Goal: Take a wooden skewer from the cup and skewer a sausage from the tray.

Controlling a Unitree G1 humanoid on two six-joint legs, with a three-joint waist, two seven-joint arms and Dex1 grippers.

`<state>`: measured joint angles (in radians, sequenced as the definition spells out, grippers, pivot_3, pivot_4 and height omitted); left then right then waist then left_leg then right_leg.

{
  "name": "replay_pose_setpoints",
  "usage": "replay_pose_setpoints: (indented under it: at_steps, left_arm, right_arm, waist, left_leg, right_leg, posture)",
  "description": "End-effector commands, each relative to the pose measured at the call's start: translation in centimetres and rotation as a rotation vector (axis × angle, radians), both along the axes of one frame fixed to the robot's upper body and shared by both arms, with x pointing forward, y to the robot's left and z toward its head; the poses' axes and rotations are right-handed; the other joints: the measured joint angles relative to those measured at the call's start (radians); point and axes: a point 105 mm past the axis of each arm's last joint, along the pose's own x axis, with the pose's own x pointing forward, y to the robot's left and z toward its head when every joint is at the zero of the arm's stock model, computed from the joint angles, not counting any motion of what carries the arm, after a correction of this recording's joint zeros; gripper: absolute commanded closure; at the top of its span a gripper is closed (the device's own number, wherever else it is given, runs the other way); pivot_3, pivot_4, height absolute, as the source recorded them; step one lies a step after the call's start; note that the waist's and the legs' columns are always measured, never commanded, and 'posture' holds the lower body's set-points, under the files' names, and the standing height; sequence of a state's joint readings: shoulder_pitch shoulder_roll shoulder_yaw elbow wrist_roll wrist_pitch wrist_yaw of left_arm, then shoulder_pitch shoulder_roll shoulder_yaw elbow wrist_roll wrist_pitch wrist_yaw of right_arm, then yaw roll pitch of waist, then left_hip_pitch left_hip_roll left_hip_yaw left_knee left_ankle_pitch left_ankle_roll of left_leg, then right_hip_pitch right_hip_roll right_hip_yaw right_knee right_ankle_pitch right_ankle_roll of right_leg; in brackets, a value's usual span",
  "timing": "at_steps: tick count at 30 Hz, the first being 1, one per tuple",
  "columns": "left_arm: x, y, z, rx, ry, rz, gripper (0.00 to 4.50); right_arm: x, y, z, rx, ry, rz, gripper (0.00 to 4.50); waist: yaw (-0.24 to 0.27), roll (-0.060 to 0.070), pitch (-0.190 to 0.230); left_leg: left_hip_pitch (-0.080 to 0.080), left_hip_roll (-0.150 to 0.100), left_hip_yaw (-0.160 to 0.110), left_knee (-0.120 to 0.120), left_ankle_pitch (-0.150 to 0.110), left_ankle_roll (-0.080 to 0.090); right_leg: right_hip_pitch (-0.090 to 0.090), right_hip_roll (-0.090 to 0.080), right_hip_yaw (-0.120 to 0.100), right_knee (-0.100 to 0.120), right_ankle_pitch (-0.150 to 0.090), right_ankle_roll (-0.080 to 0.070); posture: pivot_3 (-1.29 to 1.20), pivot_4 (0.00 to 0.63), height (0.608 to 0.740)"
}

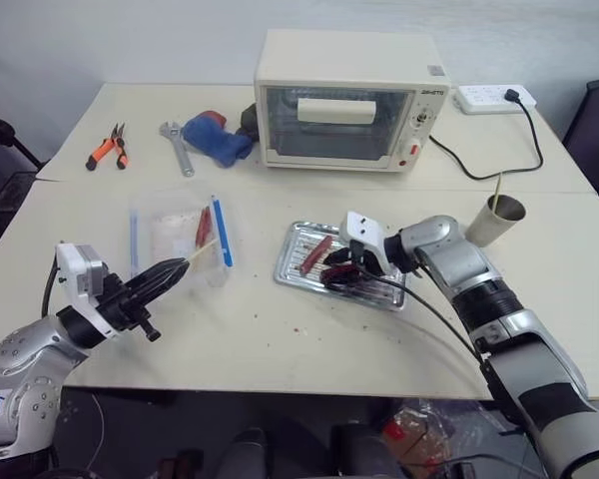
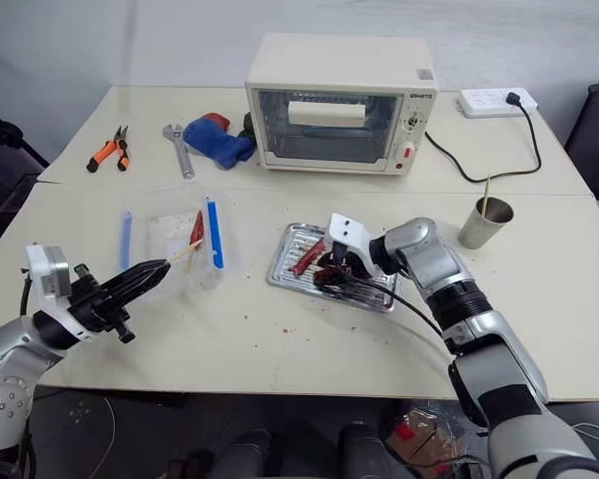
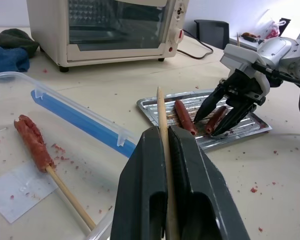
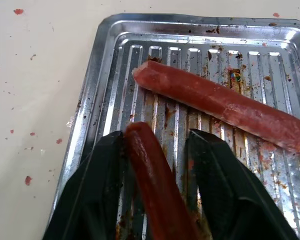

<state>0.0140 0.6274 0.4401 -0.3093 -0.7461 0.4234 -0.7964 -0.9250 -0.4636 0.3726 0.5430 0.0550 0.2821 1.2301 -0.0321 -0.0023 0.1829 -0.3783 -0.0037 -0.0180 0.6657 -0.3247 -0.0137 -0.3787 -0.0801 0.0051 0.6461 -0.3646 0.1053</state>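
Left gripper (image 3: pixel 166 165): I see it near the table's front-left corner, fingers pressed together on the wooden skewer (image 3: pixel 163 131), whose tip points toward the tray.
Plastic box (image 1: pixel 180 235): left of the table's middle, standing open, with a skewered sausage piece (image 3: pixel 34 141) inside.
Tray (image 4: pixel 97 75): at the table's middle, in front of the toaster oven (image 1: pixel 349 100).
Sausage (image 4: pixel 152 172): on the tray's ribbed floor, between my right gripper's fingers.
Brighter red sausage (image 4: pixel 225 105): just beside it on the tray.
Right gripper (image 4: pixel 157 182): fingers spread either side of the sausage; one looks to be touching it, though I can't be sure.
Cup (image 1: pixel 497 220): toward the table's right edge, one stick (image 1: pixel 497 187) standing in it.
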Motion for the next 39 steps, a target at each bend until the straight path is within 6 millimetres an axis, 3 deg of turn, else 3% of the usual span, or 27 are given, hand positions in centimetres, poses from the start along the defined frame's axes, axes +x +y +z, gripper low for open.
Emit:
replay_pose_setpoints:
  at_steps: [1, 13, 16, 27, 32, 39]
  left_arm:
    - [-0.2, -0.5, 1.1, 0.021, -0.061, -0.013, 4.50]
    - [-0.1, -0.7, 1.1, 0.031, -0.061, -0.029, 4.50]
    - [-0.1, -0.7, 1.1, 0.033, -0.062, -0.035, 4.50]
    - [0.0, -1.1, 0.9, 0.039, -0.061, -0.056, 4.50]
    - [0.0, -1.3, 0.8, 0.055, -0.059, -0.078, 4.50]
    - [-1.1, -3.8, 0.0, 0.213, -0.048, -0.251, 4.50]
  right_arm:
    - [0.2, 0.5, 1.2, 0.003, -0.054, 0.031, 2.26]
    - [-0.1, -0.3, 0.9, -0.034, -0.062, 0.042, 2.26]
    - [0.2, -0.8, 1.0, -0.043, -0.081, 0.016, 3.14]
    - [0.2, -1.4, 0.8, -0.050, -0.078, -0.009, 3.14]
    - [0.1, -1.3, 1.0, -0.023, -0.083, -0.012, 4.21]
    - [-2.2, -0.7, 4.0, 0.045, -0.131, 0.138, 4.21]
  waist:
    - [0.000, 0.000, 0.000]
    - [0.000, 0.000, 0.000]
    - [0.000, 0.000, 0.000]
    - [0.000, 0.000, 0.000]
    - [0.001, 0.000, 0.000]
    - [0.001, 0.000, 0.000]
  left_leg:
    - [0.000, 0.000, 0.000, 0.000, 0.000, 0.000]
    - [0.000, 0.000, 0.000, 0.000, 0.000, 0.000]
    - [0.000, 0.000, 0.000, 0.000, 0.000, 0.000]
    - [0.000, 0.000, 0.000, 0.000, 0.000, 0.000]
    - [0.000, 0.000, 0.000, 0.000, 0.000, 0.000]
    - [0.000, 0.000, 0.000, -0.001, 0.000, 0.000]
  right_leg:
    - [0.000, 0.000, 0.000, 0.000, 0.000, 0.000]
    - [0.000, 0.000, 0.000, 0.000, 0.000, 0.000]
    - [0.000, 0.000, 0.000, 0.000, 0.000, 0.000]
    - [0.000, 0.000, 0.000, 0.000, 0.000, 0.000]
    - [0.000, 0.000, 0.000, 0.000, 0.000, 0.000]
    - [0.000, 0.000, 0.000, -0.001, 0.000, 0.000]
  posture:
    - [0.00, 0.150, 0.740]
    - [0.00, 0.150, 0.740]
    - [0.00, 0.150, 0.740]
    - [0.00, 0.150, 0.740]
    - [0.00, 0.150, 0.740]
    - [0.00, 0.150, 0.740]
